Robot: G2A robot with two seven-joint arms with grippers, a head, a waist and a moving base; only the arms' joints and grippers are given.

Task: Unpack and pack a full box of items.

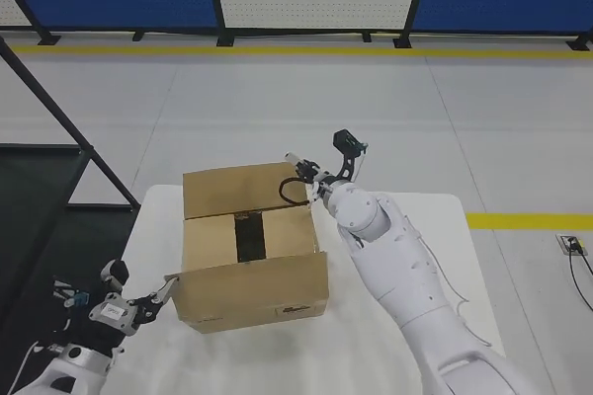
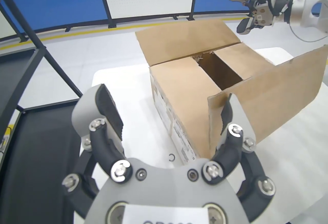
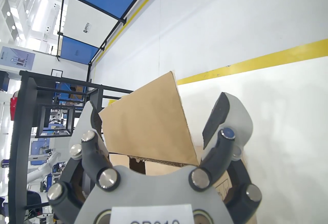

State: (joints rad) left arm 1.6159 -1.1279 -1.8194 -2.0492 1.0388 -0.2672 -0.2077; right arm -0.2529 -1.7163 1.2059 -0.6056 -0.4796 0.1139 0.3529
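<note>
While you are opening the box (image 1: 210,242), left gripper (image 2: 166,99) and right gripper (image 3: 156,101) are gaping empty. Try pushing flaps (image 1: 239,188) outward slowly.

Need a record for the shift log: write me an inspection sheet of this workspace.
Surface: white table.
Job's things: cardboard box mid-table; near flap and far flap open, inner flaps folded with a dark gap; contents hidden.
Clutter: small C-shaped ring beside the box.
Tools: left tool open beside the near flap's end; right tool open, far flap's corner between its fingers.
Cables: black loop at the right wrist; floor cable.
Surroundings: black rack, blue and white panels, yellow floor line.
</note>
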